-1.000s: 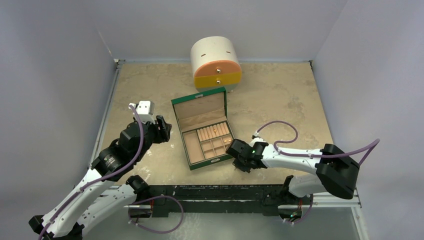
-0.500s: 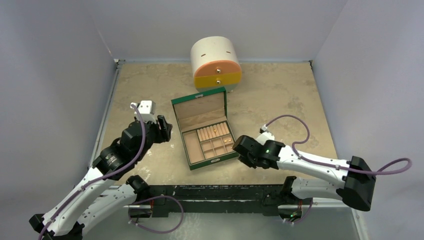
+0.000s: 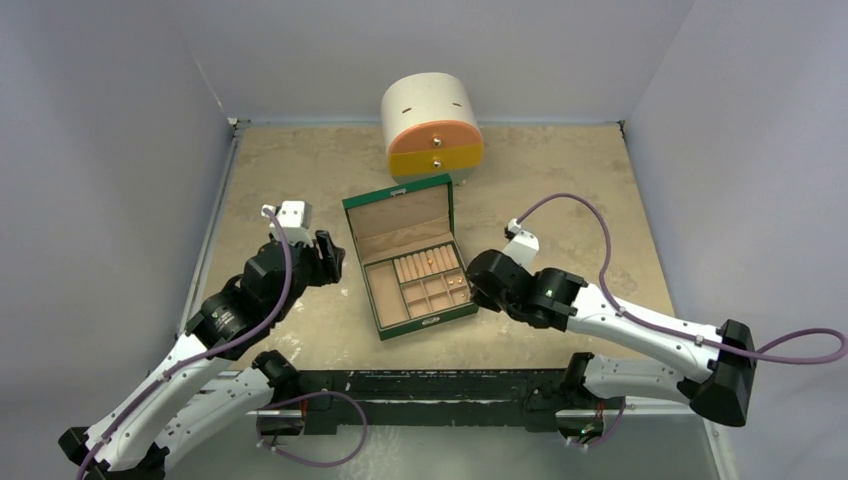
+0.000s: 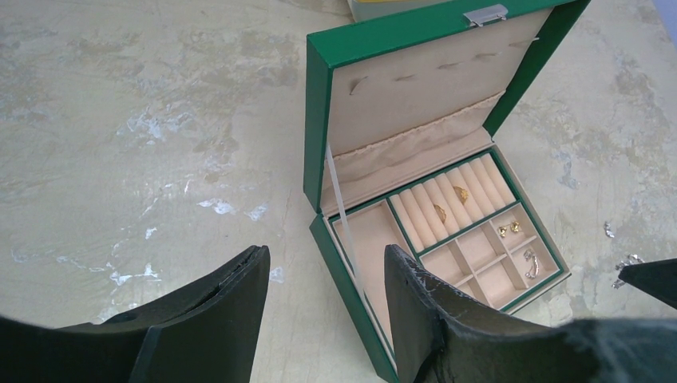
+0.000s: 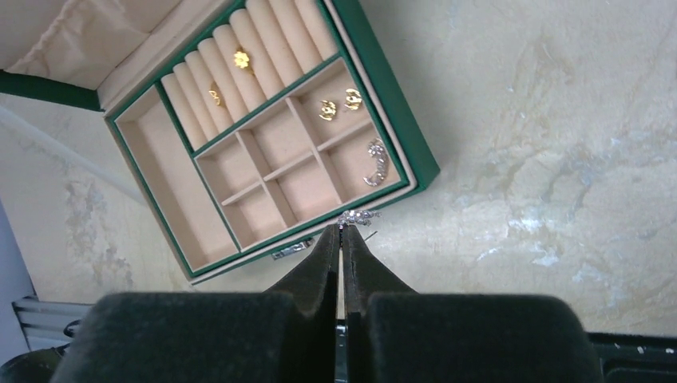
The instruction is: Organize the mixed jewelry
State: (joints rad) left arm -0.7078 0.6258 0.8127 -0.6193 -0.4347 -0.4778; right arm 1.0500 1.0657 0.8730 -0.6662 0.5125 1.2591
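My right gripper (image 5: 342,233) is pinched fully shut on a tiny silvery piece (image 5: 356,215), just outside the green box (image 5: 397,100) rim, so I should ease forward over the corner compartment (image 5: 361,163) with its look-alike, lower close, then release gently.

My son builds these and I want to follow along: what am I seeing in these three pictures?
Two robot arms sit bolted to a table. One picture looks down from above; the other two come from a camera on each wrist, so that arm's black fingers show. On the table stand an open green jewelry box and, behind it, a round drawer chest. The box holds gold pieces and a silver piece. The right gripper is shut on a small silvery piece by the box's rim. The left gripper is open, empty, left of the box.
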